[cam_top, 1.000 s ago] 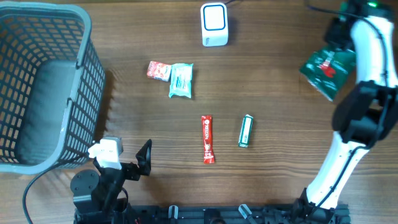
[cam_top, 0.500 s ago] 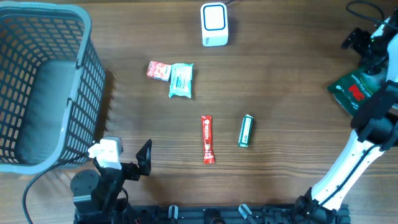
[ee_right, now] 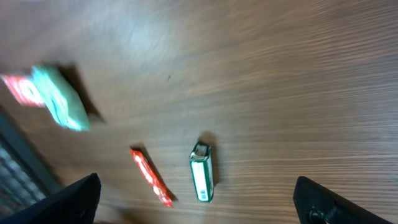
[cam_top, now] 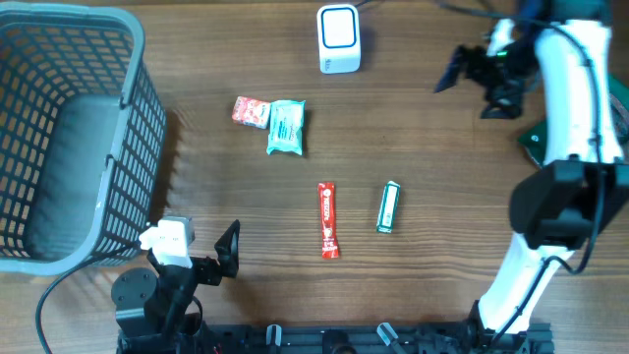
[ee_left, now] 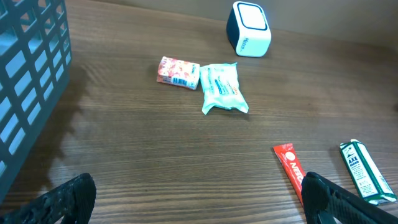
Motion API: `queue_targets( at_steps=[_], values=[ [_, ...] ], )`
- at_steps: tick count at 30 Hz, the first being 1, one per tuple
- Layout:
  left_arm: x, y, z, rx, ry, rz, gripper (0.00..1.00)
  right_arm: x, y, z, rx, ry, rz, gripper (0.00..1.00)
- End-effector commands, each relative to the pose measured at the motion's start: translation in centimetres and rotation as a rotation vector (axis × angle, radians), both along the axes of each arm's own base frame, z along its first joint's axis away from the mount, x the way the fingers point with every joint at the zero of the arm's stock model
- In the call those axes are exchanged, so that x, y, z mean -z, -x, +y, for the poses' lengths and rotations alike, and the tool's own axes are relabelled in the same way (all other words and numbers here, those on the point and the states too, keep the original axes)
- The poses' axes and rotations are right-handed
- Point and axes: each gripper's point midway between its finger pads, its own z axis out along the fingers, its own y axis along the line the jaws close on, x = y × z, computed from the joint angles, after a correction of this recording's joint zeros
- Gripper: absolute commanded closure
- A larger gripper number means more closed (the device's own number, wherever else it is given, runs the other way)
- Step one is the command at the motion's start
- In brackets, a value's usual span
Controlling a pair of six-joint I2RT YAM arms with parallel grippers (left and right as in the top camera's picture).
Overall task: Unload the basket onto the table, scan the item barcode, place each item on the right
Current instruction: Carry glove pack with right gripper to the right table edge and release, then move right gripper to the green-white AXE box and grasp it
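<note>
Okay, my right gripper (cam_top: 467, 88) open, empty; green stick pack (cam_top: 389, 207) sits back toward my base, leftward, lengthwise fore-aft.

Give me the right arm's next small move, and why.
Probably swing the right end effector down toward the green stick pack. The end effector is open and empty, that pack sits near the middle of its wrist view, and it lies closer to this arm than the red stick. Nothing is in front of the scanner.
</note>
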Motion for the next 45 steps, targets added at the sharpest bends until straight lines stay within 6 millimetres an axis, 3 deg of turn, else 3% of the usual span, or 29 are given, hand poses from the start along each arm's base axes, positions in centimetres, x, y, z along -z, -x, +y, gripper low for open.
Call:
queue_targets(
  at_steps=[1, 3, 6, 9, 15, 17, 18, 20, 22, 26, 32, 35, 37, 40, 45],
  values=[
    [0.1, 0.0, 0.0, 0.009, -0.011, -0.005, 0.00, 1.1, 1.4, 4.1, -0.098, 0.100, 0.041, 0.00],
    [0.1, 0.0, 0.0, 0.009, -0.011, -0.005, 0.00, 0.8, 2.3, 7.3, -0.169, 0.110, 0.031, 0.00],
    [0.1, 0.0, 0.0, 0.009, -0.011, -0.005, 0.00, -0.5, 3.7, 10.5, -0.267, 0.123, -0.015, 0.00],
    [0.1, 0.0, 0.0, 0.009, -0.011, -0.005, 0.00, -4.4, 6.6, 12.9, -0.356, 0.135, -0.123, 0.00],
    [0.1, 0.0, 0.0, 0.009, -0.011, -0.005, 0.00, -9.4, 14.1, 12.4, -0.400, 0.126, -0.250, 0.00],
    [0.1, 0.0, 0.0, 0.009, -0.011, -0.005, 0.00, -9.6, 16.3, 9.9, -0.312, 0.216, -0.281, 0.00],
    [0.1, 0.0, 0.0, 0.009, -0.011, -0.005, 0.00, -9.1, 16.6, 7.8, -0.193, 0.308, -0.311, 0.00],
    [0.1, 0.0, 0.0, 0.009, -0.011, -0.005, 0.00, -7.5, 16.3, 5.8, -0.022, 0.375, -0.362, 0.00],
    [0.1, 0.0, 0.0, 0.009, -0.011, -0.005, 0.00, -4.1, 15.1, 6.4, -0.031, 0.362, -0.408, 0.00],
    [0.1, 0.0, 0.0, 0.009, -0.011, -0.005, 0.00, 4.6, 12.3, 8.2, -0.139, 0.360, -0.441, 0.00],
    [0.1, 0.0, 0.0, 0.009, -0.011, -0.005, 0.00, 11.5, 10.9, 8.2, -0.090, 0.287, -0.246, 0.01],
    [0.1, 0.0, 0.0, 0.009, -0.011, -0.005, 0.00, 13.7, 11.1, 8.1, -0.075, 0.237, -0.158, 0.03],
    [0.1, 0.0, 0.0, 0.009, -0.011, -0.005, 0.00, 14.3, 11.5, 9.4, -0.115, 0.166, -0.126, 0.05],
    [0.1, 0.0, 0.0, 0.009, -0.011, -0.005, 0.00, 14.7, 11.7, 10.6, -0.138, 0.103, -0.109, 0.10],
    [0.1, 0.0, 0.0, 0.009, -0.011, -0.005, 0.00, 14.8, 11.5, 10.1, -0.133, 0.127, -0.118, 0.17]
  ],
)
